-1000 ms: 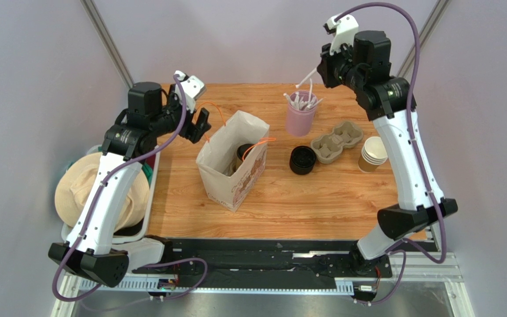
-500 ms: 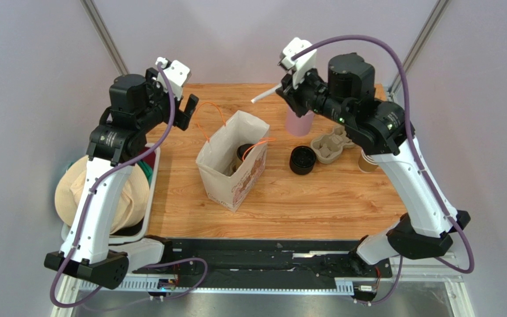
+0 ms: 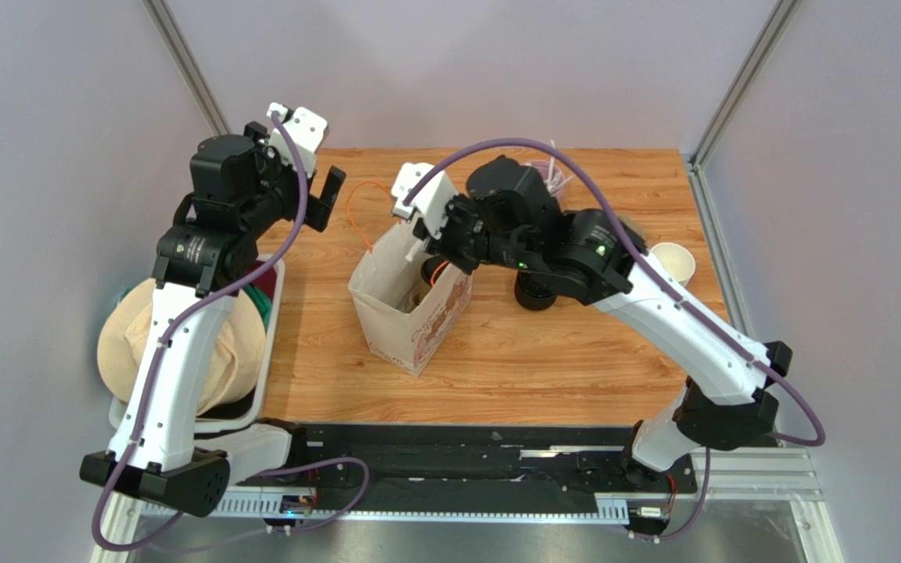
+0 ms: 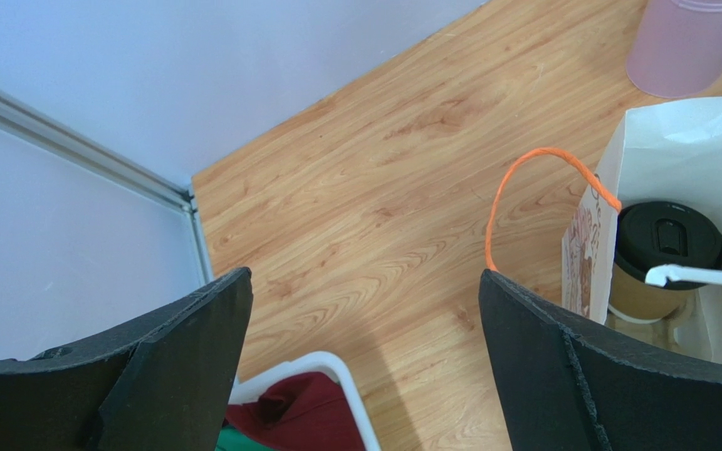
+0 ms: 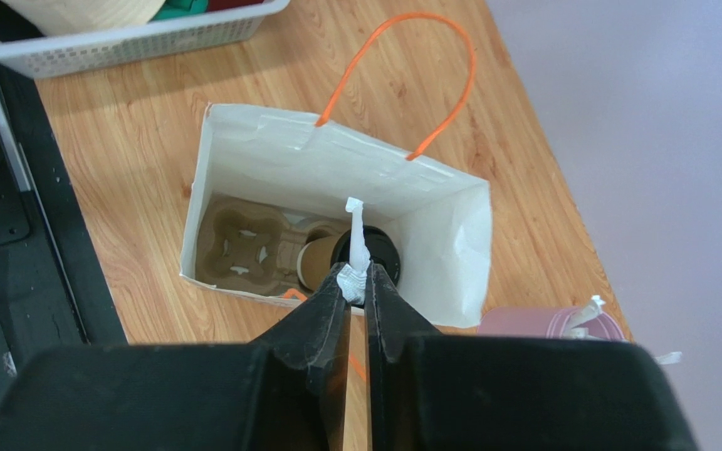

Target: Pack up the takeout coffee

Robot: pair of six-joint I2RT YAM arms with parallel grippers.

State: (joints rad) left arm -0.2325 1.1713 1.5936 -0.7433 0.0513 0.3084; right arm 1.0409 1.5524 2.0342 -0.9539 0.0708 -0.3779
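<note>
Right gripper clamped on a stick over the bag, mid-frame, coffee inside; left gripper apart, upper left.

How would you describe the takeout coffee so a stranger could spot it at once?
Find the white paper bag with orange handles on the wooden table. Look inside: the coffee stands at one end, sharing the bag with a pulp cup carrier. It is the only brown cup wearing a black lid.

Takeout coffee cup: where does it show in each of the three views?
Top external: takeout coffee cup barely visible inside the paper bag.
Left wrist: cup at right edge, in the bag.
Right wrist: cup at centre, behind the white stick.
Shared landmark: the paper bag.
</note>
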